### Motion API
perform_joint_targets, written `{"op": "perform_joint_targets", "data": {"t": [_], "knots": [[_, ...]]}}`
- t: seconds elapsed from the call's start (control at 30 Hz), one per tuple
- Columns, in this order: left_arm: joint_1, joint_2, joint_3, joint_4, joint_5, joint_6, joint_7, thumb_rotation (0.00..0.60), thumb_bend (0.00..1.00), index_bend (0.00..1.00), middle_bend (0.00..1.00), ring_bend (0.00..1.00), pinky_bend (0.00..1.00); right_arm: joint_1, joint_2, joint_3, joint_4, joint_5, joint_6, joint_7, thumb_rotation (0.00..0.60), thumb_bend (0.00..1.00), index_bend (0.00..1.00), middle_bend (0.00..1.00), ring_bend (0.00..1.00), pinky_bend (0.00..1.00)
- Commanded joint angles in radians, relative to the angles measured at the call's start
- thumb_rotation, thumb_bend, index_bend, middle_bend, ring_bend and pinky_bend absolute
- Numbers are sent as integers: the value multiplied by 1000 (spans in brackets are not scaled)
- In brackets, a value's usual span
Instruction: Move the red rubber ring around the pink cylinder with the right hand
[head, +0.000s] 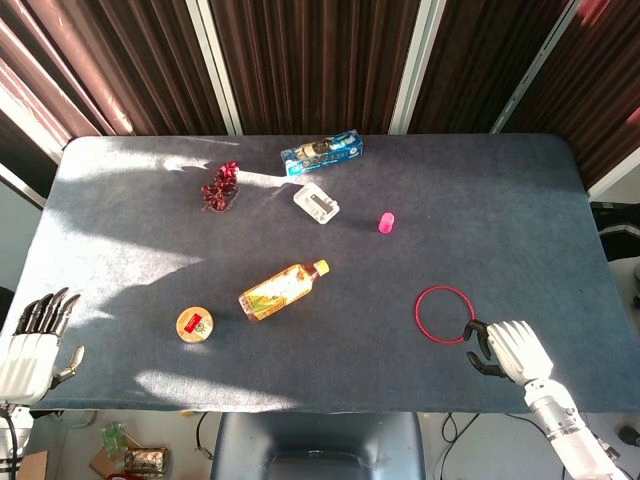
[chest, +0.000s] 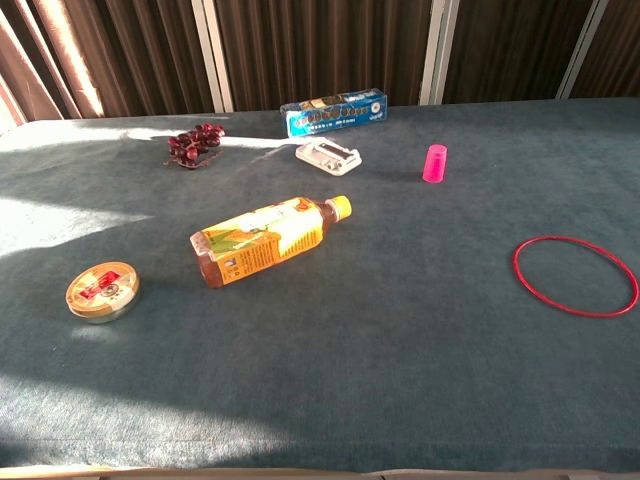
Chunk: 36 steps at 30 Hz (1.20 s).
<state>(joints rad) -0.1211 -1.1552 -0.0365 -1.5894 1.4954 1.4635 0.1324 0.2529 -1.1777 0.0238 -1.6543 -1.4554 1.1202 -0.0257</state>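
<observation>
The red rubber ring (head: 445, 314) lies flat on the dark cloth at the front right; the chest view shows the ring (chest: 575, 276) too. The small pink cylinder (head: 386, 222) stands upright farther back, well apart from the ring, and appears in the chest view as the cylinder (chest: 435, 163). My right hand (head: 507, 350) hovers at the table's front edge, just right of the ring. Its dark fingers (head: 478, 332) bend toward the ring's rim, with nothing in them. My left hand (head: 35, 345) stays at the front left corner, fingers stretched out and empty. Neither hand shows in the chest view.
An orange drink bottle (head: 283, 291) lies on its side mid-table, with a round tin (head: 195, 323) to its left. At the back are a blue box (head: 321, 152), a white plastic piece (head: 316, 203) and a red berry bunch (head: 220, 186).
</observation>
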Motion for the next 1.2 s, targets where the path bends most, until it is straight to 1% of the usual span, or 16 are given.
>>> {"op": "perform_joint_targets", "data": {"t": [0.03,0.3,0.6,0.8,1.2], "knots": [[-2,2,1,-2,-2,-6,-4,600,404,71,0,0,116,20,-24,13,10,45,-34,-25,600,447,595,866,1000,1000],[-3,7,2,-5,0,-9,-12,600,404,71,0,0,118,56,-81,23,35,149,-99,-113,600,464,595,869,1000,1000],[-1,10,2,-5,2,-4,-22,600,403,72,0,0,119,81,-152,35,93,235,-124,-178,600,482,628,919,1000,1000],[-1,9,1,-5,2,-3,-23,600,405,71,0,0,120,90,-173,40,116,257,-125,-181,600,485,640,955,1000,1000],[0,9,2,-7,2,-4,-20,600,405,71,0,0,121,102,-180,30,121,276,-139,-182,600,485,634,980,1000,1000]]}}
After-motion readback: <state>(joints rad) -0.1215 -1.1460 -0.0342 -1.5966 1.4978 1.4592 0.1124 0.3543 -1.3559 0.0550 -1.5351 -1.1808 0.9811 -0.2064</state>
